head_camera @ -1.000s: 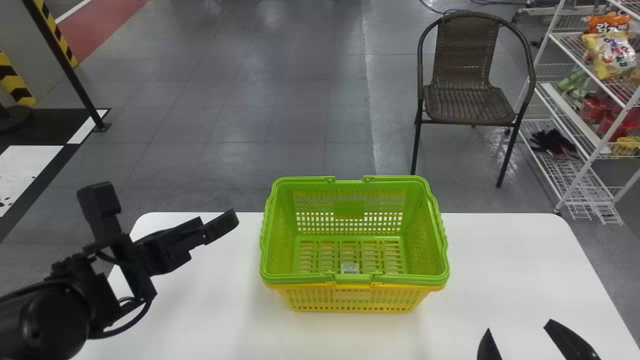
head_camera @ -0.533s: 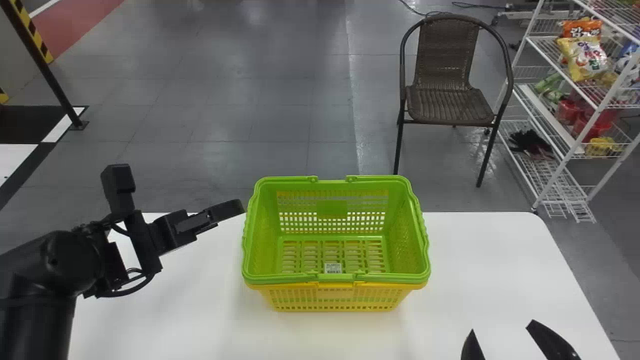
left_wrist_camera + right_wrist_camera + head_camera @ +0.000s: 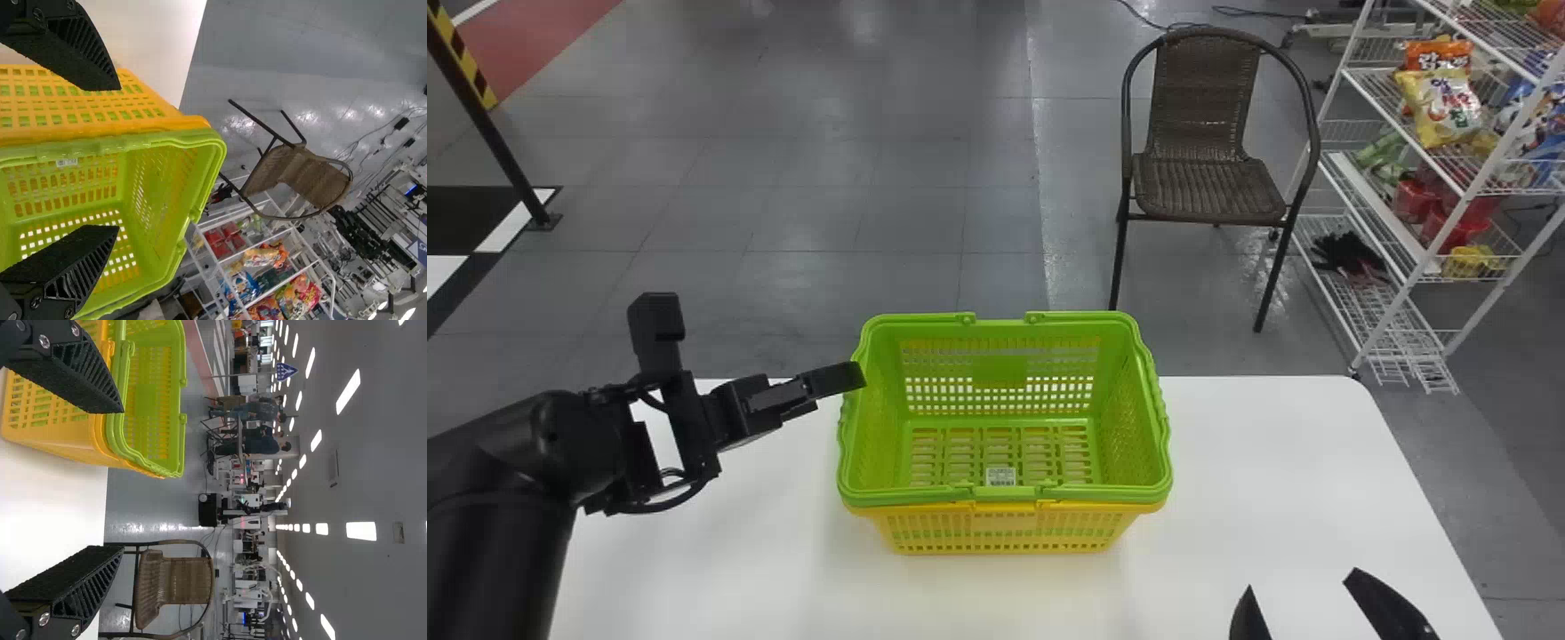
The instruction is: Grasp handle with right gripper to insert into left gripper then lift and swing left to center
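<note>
My left gripper (image 3: pixel 760 351) is at the left end of the green basket (image 3: pixel 1005 496), one fingertip close by its left rim; whether they touch I cannot tell. The green basket is nested in a yellow basket (image 3: pixel 1005 531) on the white table. In the left wrist view the left gripper (image 3: pixel 120 160) stands open, with the green basket (image 3: pixel 167 260) beyond it. My right gripper (image 3: pixel 1303 596) is at the bottom right, well above the table. Seen from its wrist, the right gripper (image 3: pixel 123 480) is open and holds nothing. The handles lie folded along the green rim.
The white table (image 3: pixel 1280 462) extends to both sides of the baskets. Behind it stand a brown wicker chair (image 3: pixel 1209 187) and, at the right, a white wire rack (image 3: pixel 1392 311) with snack bags and other goods. A black post (image 3: pixel 489 133) rises at the far left.
The left arm has moved right, toward the basket's left rim. The head view has turned a little to the right, shifting the baskets, chair and rack leftward in it.
</note>
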Robot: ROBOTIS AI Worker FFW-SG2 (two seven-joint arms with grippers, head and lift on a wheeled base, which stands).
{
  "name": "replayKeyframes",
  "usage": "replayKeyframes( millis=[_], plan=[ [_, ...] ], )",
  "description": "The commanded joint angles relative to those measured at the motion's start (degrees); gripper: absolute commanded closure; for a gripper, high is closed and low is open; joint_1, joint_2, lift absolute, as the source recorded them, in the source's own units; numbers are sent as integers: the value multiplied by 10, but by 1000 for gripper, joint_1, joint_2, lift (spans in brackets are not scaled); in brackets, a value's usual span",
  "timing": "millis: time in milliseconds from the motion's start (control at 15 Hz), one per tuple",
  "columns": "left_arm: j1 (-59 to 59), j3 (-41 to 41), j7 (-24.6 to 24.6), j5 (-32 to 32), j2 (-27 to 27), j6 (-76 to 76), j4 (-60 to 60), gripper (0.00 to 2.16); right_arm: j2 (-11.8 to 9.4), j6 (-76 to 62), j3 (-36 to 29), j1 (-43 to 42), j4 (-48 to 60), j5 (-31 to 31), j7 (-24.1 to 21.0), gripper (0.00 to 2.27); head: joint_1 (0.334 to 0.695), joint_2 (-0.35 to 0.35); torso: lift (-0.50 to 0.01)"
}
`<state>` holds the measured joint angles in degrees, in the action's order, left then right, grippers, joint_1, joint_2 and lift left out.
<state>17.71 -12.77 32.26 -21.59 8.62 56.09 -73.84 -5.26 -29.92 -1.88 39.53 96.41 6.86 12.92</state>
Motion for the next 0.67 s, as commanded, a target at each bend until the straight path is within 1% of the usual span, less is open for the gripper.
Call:
replayKeyframes(
  millis=[0, 600],
  plan=[
    [8, 12, 1, 4, -1, -9, 15, 46, 1, 0, -2, 0, 0, 0, 0, 73, 695, -11, 0],
    [11, 22, 6, -2, -4, -13, 21, 49, 2, 0, -6, 0, -2, 0, 0, 73, 695, -40, 0]
  ],
)
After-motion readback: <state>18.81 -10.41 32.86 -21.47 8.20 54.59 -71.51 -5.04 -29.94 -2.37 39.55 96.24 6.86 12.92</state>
